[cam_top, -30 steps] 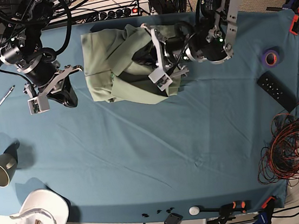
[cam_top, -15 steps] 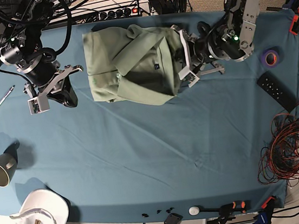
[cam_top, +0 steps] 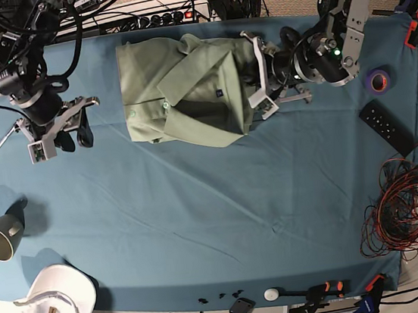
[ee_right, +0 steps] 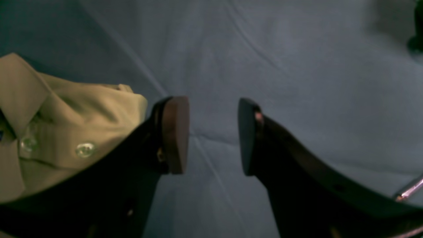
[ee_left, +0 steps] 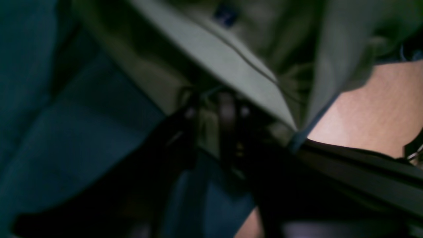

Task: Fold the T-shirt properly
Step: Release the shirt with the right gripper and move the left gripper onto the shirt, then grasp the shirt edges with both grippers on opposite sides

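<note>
The sage-green shirt (cam_top: 182, 91) lies folded at the back middle of the blue cloth, collar and buttons up. My left gripper (cam_top: 255, 77) sits at the shirt's right edge. In the blurred left wrist view its dark fingers (ee_left: 185, 132) stand apart, with the shirt's (ee_left: 231, 56) folded hem at their tips. My right gripper (cam_top: 58, 143) hovers over bare cloth well left of the shirt. It is open (ee_right: 213, 135) with nothing between its pads, and the shirt's collar and buttons (ee_right: 66, 145) show at that view's left.
Left side: a screwdriver (cam_top: 0, 145), a grey mug (cam_top: 1, 235) and a white cap (cam_top: 58, 297). Right side: purple tape (cam_top: 377, 80), a black remote (cam_top: 388, 127) and a tangle of red wires (cam_top: 406, 208). The blue table cloth (cam_top: 199, 203) covers the table.
The left arm drew back from over the shirt to its right edge and its fingers have parted. The right arm moved left, and its gripper has opened.
</note>
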You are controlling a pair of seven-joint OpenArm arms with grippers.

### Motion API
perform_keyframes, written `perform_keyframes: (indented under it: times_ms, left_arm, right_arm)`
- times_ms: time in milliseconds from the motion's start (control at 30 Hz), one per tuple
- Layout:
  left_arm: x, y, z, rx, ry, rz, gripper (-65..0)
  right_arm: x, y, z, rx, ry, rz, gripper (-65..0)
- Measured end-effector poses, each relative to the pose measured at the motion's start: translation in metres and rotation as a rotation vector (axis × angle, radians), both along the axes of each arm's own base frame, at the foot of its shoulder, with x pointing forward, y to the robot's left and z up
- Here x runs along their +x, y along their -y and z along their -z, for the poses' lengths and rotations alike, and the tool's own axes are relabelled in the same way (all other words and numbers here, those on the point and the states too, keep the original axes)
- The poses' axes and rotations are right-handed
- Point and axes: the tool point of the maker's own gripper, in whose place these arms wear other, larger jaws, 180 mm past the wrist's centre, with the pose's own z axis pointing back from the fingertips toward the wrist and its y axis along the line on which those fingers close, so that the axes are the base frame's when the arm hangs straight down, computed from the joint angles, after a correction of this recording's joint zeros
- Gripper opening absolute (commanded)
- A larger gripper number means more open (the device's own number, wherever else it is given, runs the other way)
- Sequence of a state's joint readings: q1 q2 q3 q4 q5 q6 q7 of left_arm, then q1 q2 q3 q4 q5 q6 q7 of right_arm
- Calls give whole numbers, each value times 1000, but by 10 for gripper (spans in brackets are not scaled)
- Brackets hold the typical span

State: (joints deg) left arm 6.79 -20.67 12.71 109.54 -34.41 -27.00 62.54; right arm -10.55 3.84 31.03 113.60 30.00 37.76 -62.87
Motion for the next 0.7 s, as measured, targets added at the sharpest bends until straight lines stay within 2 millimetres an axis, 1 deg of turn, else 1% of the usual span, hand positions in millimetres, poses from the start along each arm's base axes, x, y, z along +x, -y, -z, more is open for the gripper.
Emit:
perform_keyframes:
  times_ms: [67,100,133,267,333,400,467,600,633,700]
  left_arm:
    - [1,0,-2,-1,7,1,-357]
    - [1,0,-1,3,8,1,-330]
    - [0,0,-1,3,7,1,-317]
    - [0,-5,4,34,9,-6,-315]
    - [-2,-5,5,36,5,-5,-315]
    - [-3,-7,6,43,0,-4,-315]
    - [-3,-6,6,43,0,-4,-315]
    - [-3,-7,6,44,0,-4,-315]
    - [-3,-7,6,46,0,-4,-315]
    - [-5,-12,8,65,-7,0,-315]
  right_arm:
    - [7,-6,7,79,-22,-13,-403]
    - [11,-10,12,129,-31,-23,-404]
    - [15,-16,17,181,-45,-45,-404]
    - [24,-41,44,405,-159,-112,-403]
    - [25,-52,53,512,-203,-142,-404]
    - [30,-60,55,609,-202,-150,-403]
    - [34,-66,53,677,-187,-157,-404]
    - [39,-68,51,708,-177,-160,-406]
    - [39,-68,51,708,-177,-160,-418]
    - [38,-67,52,706,-182,-158,-501]
